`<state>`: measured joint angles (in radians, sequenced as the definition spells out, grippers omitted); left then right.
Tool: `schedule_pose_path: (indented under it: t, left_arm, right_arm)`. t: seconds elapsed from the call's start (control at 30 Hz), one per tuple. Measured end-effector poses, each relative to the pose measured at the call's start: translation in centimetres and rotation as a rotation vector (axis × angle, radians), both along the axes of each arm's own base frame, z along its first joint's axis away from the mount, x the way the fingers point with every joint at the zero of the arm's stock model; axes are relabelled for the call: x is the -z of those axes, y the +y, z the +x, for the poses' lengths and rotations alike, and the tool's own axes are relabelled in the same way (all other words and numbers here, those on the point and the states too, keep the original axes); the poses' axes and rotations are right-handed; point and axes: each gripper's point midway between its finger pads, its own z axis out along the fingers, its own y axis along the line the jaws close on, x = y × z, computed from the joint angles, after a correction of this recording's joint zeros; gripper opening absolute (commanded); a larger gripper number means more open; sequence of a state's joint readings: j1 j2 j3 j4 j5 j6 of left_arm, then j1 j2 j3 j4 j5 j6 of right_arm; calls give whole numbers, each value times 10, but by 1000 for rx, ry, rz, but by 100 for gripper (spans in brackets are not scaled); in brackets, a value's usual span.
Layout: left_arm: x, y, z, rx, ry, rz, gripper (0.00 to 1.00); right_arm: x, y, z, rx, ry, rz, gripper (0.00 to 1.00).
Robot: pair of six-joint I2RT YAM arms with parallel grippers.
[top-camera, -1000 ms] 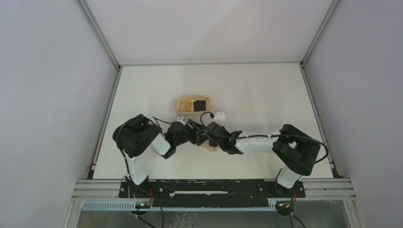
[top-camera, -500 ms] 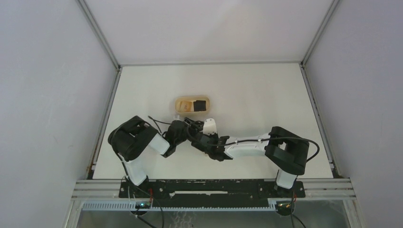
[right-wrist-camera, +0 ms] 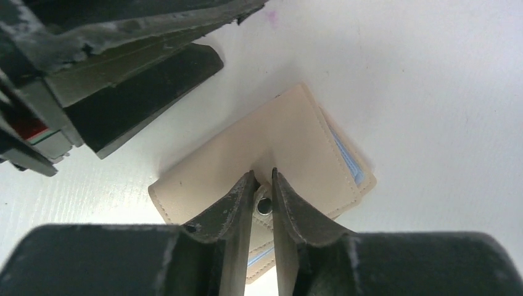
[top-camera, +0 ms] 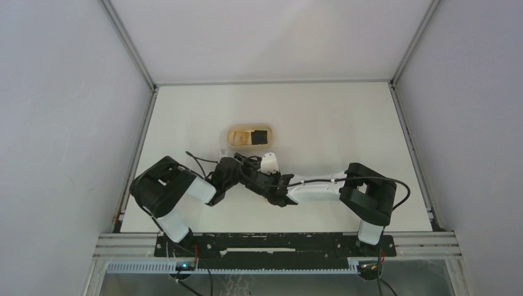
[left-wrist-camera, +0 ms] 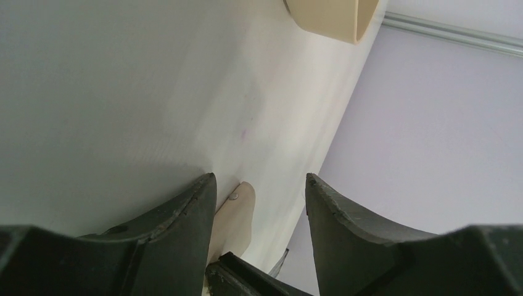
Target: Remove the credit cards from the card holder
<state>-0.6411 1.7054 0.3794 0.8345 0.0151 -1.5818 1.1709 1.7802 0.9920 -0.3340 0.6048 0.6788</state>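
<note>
The tan card holder (right-wrist-camera: 265, 148) lies on the white table with a blue edge (right-wrist-camera: 348, 161) showing at its right side. My right gripper (right-wrist-camera: 262, 174) is opening around its closure tab (right-wrist-camera: 264, 205), which has a metal snap. My left gripper (left-wrist-camera: 259, 179) is open and empty; the tab (left-wrist-camera: 237, 213) shows beside its left finger. In the right wrist view the left gripper's fingers (right-wrist-camera: 154, 92) hover just beyond the holder's far left corner. In the top view both grippers, left (top-camera: 237, 174) and right (top-camera: 259, 183), meet mid-table and hide the holder.
An oval light-wood tray (top-camera: 229, 137) stands just beyond the grippers with a dark card (top-camera: 260, 136) in it; it also shows in the left wrist view (left-wrist-camera: 333, 18). Metal rails and grey walls bound the table on the left, right and far sides.
Both arms have shifted left. The right gripper has moved slightly nearer, and the left arm's elbow has swung out to the left.
</note>
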Motion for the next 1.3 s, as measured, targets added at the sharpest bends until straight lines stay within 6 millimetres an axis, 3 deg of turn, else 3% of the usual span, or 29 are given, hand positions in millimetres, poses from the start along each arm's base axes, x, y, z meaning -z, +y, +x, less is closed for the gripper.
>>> schedule_pose_path:
  t: [0.13,0.43,0.57,0.77,0.9,1.07,1.17,1.3]
  left_arm:
    - [-1,4,-1,-9,-5,19,60]
    - [0,12,-4,-24,-11,38,60]
    - [-2,12,-5,-19,-19,43,60]
    - [-8,16,-6,-20,-36,60,60]
    - [-17,25,-8,-30,-66,99,60]
    - [-29,37,-11,-34,-110,169,61]
    - [-33,47,-15,-35,-128,232,62]
    - [-37,65,-20,-46,-151,328,63]
  right_arm:
    - [-1,-3,1,2,-1,-10,53]
    - [-4,-16,2,15,-21,16,76]
    - [-4,-16,-15,-35,16,58,86]
    - [-21,-22,-25,-107,42,112,92]
    - [-59,-24,-16,-121,14,256,94]
    - [-98,-44,5,-75,-17,417,98]
    - [-98,-45,0,-60,21,440,100]
    - [-75,-37,-28,-1,172,407,100]
